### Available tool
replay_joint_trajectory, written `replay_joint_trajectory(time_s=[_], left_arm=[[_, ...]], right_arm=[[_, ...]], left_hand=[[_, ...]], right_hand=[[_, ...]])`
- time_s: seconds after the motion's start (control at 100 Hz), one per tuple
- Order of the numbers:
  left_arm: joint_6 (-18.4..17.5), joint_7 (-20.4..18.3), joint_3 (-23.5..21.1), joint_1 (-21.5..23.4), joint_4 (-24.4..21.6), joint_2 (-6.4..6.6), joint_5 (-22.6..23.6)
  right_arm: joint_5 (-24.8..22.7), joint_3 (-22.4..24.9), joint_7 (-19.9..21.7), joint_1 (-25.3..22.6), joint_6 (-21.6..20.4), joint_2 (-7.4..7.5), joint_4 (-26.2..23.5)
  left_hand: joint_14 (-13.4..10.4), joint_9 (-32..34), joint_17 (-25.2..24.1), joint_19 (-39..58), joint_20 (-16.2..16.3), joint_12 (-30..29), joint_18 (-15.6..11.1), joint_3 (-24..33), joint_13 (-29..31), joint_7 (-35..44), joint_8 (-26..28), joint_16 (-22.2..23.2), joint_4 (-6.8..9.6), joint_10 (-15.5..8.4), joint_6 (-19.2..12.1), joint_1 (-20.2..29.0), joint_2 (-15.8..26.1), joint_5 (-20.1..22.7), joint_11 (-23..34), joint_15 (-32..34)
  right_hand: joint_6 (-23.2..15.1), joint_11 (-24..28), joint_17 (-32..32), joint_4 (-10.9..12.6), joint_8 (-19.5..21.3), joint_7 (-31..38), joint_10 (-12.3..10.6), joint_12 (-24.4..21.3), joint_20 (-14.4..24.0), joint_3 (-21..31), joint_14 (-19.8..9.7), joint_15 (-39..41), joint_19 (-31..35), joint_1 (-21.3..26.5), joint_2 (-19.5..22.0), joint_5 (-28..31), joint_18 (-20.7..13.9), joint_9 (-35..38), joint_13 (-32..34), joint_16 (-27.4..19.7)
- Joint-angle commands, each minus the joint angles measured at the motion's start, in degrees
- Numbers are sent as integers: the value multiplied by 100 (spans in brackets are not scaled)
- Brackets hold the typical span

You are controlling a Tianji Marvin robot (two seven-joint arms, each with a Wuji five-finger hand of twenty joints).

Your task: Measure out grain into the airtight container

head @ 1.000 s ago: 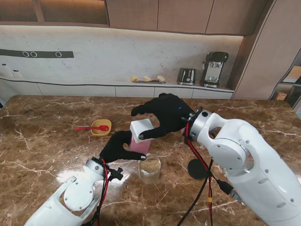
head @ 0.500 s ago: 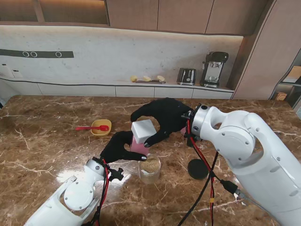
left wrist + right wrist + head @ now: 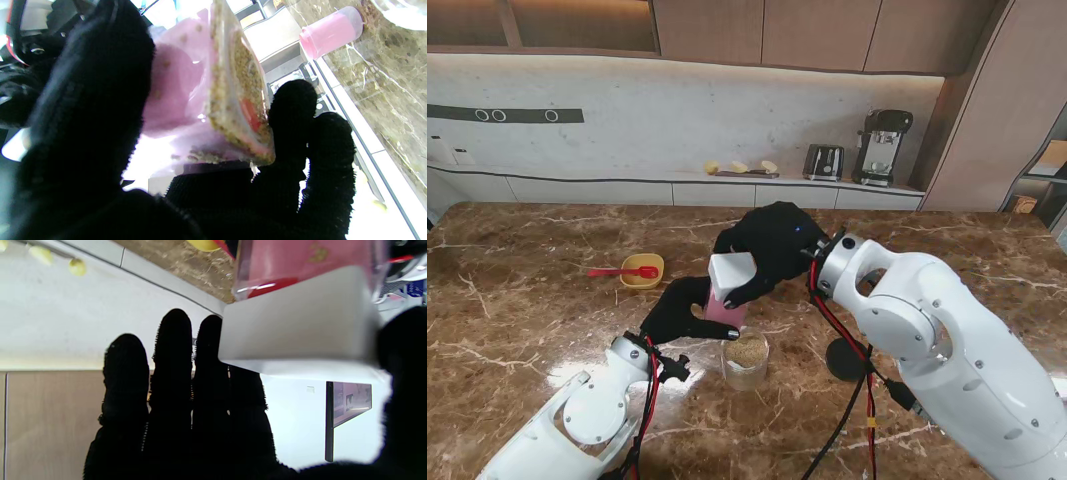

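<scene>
Container gripped by left robot hand; right robot hand clamps lid. Press lid level, container steady beside jar.

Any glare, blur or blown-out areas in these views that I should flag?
Stand view: sharp, with a glare patch on the marble table beside the left arm. Left wrist view: left hand a featureless black mass, background blown out white. Right wrist view: white lid close and soft, bright wall behind overexposed.
</scene>
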Motion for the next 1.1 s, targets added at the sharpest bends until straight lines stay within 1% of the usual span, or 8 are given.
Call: replay_joint_trajectory(time_s=[0.0, 0.16, 0.36, 0.51, 0.66, 0.83, 0.99, 1.09], left_arm=[[-5, -6, 39, 10, 4, -7, -9], [-18, 10, 54, 7, 20, -12, -5], [-13, 29, 63, 18, 20, -16, 3], [-12, 31, 62, 23, 18, -16, 3], [-3, 44, 55, 46, 7, -17, 11], [2, 54, 50, 70, -10, -18, 14], [3, 49, 37, 82, -25, -14, 18], [0, 44, 30, 80, -28, -11, 26]], right_arm=[[-19, -32, 29, -94, -3, -51, 18], [-187, -112, -168, -162, 116, -81, -8], [-923, -289, -736, -331, 796, -161, -147], [-952, -186, -624, -474, 849, -150, -351], [-701, 182, -174, -624, 641, -101, -619], [749, 748, 1051, -437, 38, 76, -768], [1767, 966, 2140, -52, -131, 299, -686], [2023, 910, 2402, 142, -257, 369, -493]], left_hand=[[-409, 775, -20, 111, 74, 306, -146, 3049, 84, 4017, -4, 62, -65, -1199, -2389, 1256, 2449, 832, 980, 120], [-409, 779, -22, 106, 72, 307, -141, 3050, 84, 4017, -4, 62, -65, -1192, -2385, 1259, 2443, 832, 981, 120], [-400, 779, -16, 108, 73, 305, -133, 3054, 89, 4020, -4, 60, -66, -1189, -2383, 1257, 2446, 840, 977, 119], [-400, 783, -19, 107, 73, 306, -133, 3057, 89, 4015, -6, 60, -65, -1189, -2377, 1257, 2447, 839, 978, 119], [-400, 781, -16, 109, 74, 309, -133, 3057, 89, 4012, -7, 60, -71, -1185, -2379, 1255, 2442, 839, 976, 119], [-399, 783, -15, 110, 74, 312, -133, 3065, 92, 4011, -7, 60, -77, -1187, -2374, 1251, 2433, 840, 974, 120], [-403, 792, -15, 110, 74, 320, -133, 3077, 96, 4012, -7, 59, -88, -1181, -2368, 1243, 2415, 841, 977, 121], [-409, 791, -15, 110, 74, 321, -133, 3086, 95, 4012, -7, 58, -89, -1184, -2374, 1244, 2423, 839, 976, 121]], right_hand=[[-314, 264, 266, 31, 16, 513, -73, 123, 112, 760, 92, 289, 537, 37, 187, 588, 82, 486, 382, 46], [-468, 427, 939, 88, -279, 1199, 30, 95, -136, 1066, 305, 777, 1274, -362, 340, 1777, 221, 1626, 1238, -55], [-321, 932, 1881, 339, -944, 1625, 307, -239, -622, 1478, 563, 1603, 1937, -1669, 1174, 2521, 372, 2128, 1620, -179], [73, -546, 1038, 535, -1563, 375, 417, -856, -900, 1270, 598, -221, 1032, -2284, 1935, 1300, 316, 1506, 1268, -888], [-178, -1795, -847, 446, -1833, -1235, 233, -1379, -779, 1095, 420, -2173, -947, -2440, 2239, -987, 178, -676, -645, -960], [19, -2547, -2682, 196, -1696, -2237, 259, -1905, -314, 841, 119, -3398, -3275, -637, 1032, -2519, 165, -3304, -2938, -1457], [-224, -2647, -3359, 85, -1736, -2441, 369, -1992, -268, 435, 147, -3639, -4261, 1773, -97, -2694, 28, -4073, -3806, -1606], [-682, -2611, -3498, -202, -1647, -2487, 328, -2017, -104, 2408, 71, -3635, -4564, 2080, -690, -2871, -94, -4324, -4095, -1674]])
